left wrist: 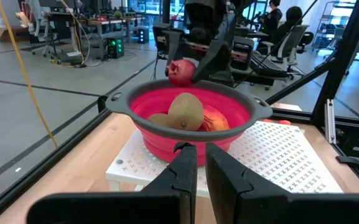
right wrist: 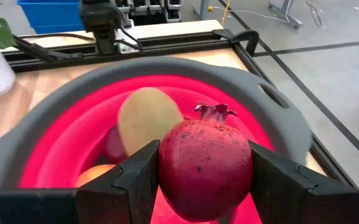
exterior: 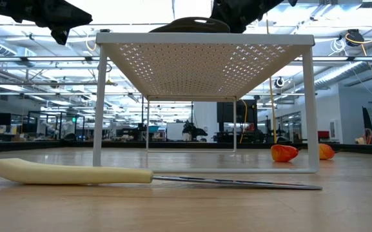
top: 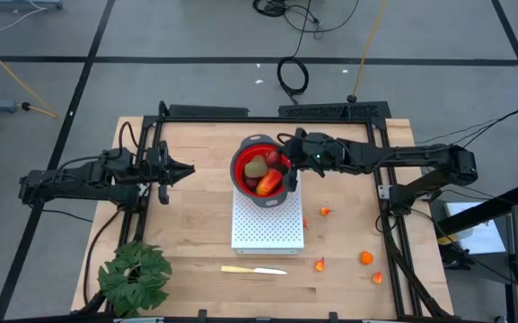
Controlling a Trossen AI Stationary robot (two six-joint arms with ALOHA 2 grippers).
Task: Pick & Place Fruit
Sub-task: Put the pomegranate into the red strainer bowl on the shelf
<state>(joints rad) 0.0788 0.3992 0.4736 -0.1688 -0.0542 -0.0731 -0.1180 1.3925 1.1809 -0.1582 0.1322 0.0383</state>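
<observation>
Your right hand [right wrist: 205,171] pinches a pomegranate [right wrist: 205,168] just over the bowl [top: 241,160] on the rack [top: 267,231]. Your left hand [left wrist: 201,169], pressed together, waits beside it. Several fruits already lie inside; small orange bits [top: 366,257] remain on the bench [top: 196,224]. Only the right wrist view shows the grip clearly.

The right arm reaches in from the table's right side, its dark two-finger right gripper [right wrist: 205,171] clamped wide on a dark red, round toy pomegranate [right wrist: 205,168] — one finger on each flank. The left arm lies stretched level from the left, its dark left gripper [left wrist: 201,163] closed and apparently empty, well apart from its partner.
</observation>
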